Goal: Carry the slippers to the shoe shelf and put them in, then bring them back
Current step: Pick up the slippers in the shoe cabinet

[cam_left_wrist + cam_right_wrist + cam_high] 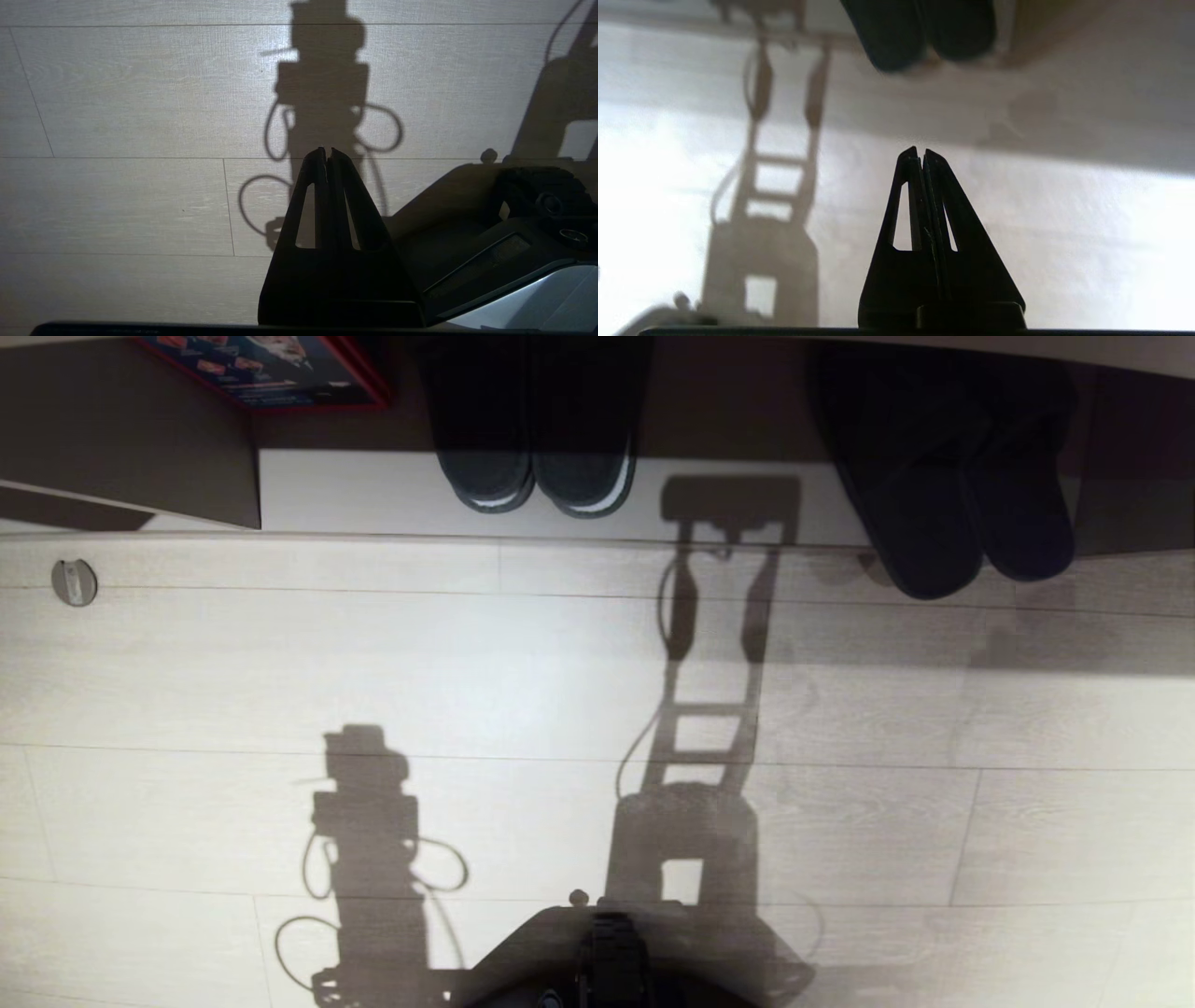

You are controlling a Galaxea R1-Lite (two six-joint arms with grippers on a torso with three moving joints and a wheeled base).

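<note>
The right gripper (pixel 920 156) is seen closed and empty above the floor (pixel 1064 233). The slippers (pixel 920 30) are found well ahead of it. The left gripper (pixel 327 154) is likewise closed, empty.

I see the slippers (pixel 952 504): 2 plain dark navy-black slides, side by side and touching, rounded ends poking out past the front edge onto the floor. The shoe shelf (pixel 373 490): pale base board, brown upright divider at its left.
</note>
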